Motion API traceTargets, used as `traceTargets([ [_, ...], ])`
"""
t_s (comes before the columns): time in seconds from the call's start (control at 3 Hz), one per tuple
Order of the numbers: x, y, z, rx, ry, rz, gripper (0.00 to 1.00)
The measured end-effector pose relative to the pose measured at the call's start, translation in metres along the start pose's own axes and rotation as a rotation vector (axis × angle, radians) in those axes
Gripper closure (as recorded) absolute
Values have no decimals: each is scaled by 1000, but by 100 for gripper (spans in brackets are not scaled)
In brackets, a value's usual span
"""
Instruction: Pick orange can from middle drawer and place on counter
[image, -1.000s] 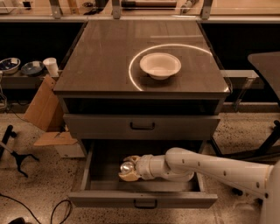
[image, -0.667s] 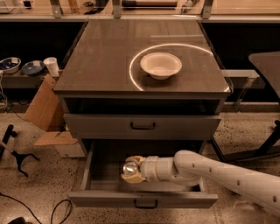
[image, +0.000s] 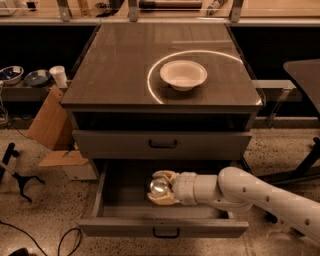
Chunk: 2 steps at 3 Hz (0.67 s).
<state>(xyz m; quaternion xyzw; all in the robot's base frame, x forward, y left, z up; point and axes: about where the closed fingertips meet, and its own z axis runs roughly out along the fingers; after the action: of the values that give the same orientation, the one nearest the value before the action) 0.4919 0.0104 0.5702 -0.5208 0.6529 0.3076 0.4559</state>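
The orange can (image: 160, 187) stands near the centre of the open middle drawer (image: 116, 202), silver top up, with the gripper (image: 159, 189) jaws clasped on its sides. On the way up it could strike the closed drawer (image: 162, 144) overhanging it, or slip from a shallow hold. On the bench (image: 115, 65), the white bowl (image: 183, 75) takes the middle.

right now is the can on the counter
No, the can is down in the open drawer, clasped by the gripper; the counter holds a bowl.
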Motion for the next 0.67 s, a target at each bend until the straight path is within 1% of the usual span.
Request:
traceTargets([
  [0.33,-46,-3,-43,36,13,-76,100],
  [0.67,-86,-5,-86,67,26,-140,100],
])
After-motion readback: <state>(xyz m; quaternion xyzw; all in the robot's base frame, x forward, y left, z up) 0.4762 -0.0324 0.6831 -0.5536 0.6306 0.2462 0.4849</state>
